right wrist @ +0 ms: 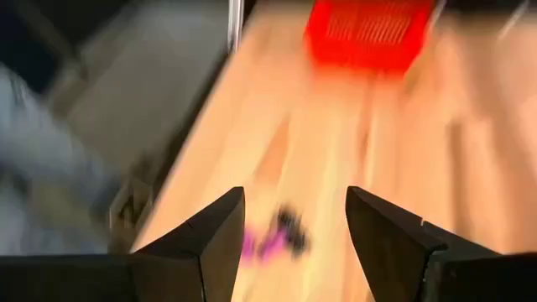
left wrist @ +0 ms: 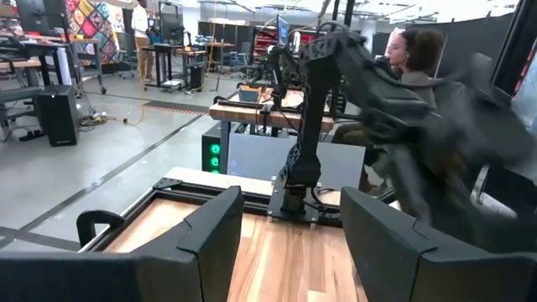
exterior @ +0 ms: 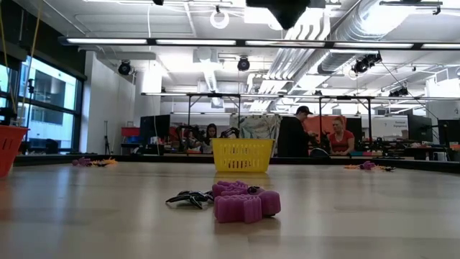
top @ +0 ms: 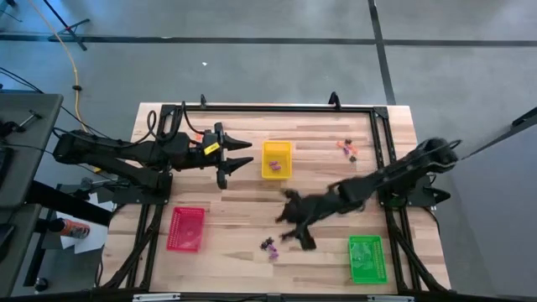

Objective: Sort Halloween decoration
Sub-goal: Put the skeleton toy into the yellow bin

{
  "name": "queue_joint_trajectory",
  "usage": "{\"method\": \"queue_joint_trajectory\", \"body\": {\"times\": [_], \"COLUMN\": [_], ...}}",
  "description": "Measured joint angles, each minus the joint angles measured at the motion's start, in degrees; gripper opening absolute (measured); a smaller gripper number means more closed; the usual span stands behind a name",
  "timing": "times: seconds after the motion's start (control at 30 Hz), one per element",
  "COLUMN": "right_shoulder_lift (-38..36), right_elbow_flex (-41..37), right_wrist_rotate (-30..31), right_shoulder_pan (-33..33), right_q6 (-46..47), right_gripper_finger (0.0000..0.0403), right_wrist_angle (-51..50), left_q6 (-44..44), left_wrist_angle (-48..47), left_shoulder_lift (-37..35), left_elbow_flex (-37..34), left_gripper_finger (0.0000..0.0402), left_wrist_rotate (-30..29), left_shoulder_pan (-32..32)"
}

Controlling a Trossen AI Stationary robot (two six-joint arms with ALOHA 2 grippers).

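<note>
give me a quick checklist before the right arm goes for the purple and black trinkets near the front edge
1. Right gripper open and empty: ok, fingers apart in its wrist view with nothing between them.
2. Purple and black trinkets in sight ahead of the fingers: ok, though blurred.
3. Gripper lined up over the trinkets: not ok, it sits to one side of them in the high view.
4. Left gripper out of the way: ok, open, parked beside the yellow tray.
5. Trinkets separate enough to take one: cannot tell, they lie bunched together.
6. Red tray unobstructed: ok.
</note>
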Motion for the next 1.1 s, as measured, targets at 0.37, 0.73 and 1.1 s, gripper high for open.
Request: {"method": "queue_joint_trajectory", "body": {"times": [0.37,0.73,1.1], "right_shoulder_lift": [21.6,27.9,27.9], "right_elbow_flex": [19.8,20.4,17.0], "right_wrist_rotate": [-0.1,-6.9,-6.2], "right_shoulder_pan": [3.4,3.9,4.3], "right_q6": [-0.4,-0.4,-5.2], "right_gripper_finger": [0.0204,0.0204,0.0204], "right_wrist_angle": [-9.0,-13.0,-11.7], "left_q6": [0.0,0.1,0.1], "left_wrist_angle": [0.0,-0.3,-0.4], "left_shoulder_lift": [0.0,0.0,0.0], "left_elbow_flex": [0.0,0.0,0.0], "left_gripper_finger": [0.0189,0.0189,0.0189], "left_wrist_rotate": [0.0,0.0,-0.2], "left_shoulder_pan": [0.0,0.0,0.0]}}
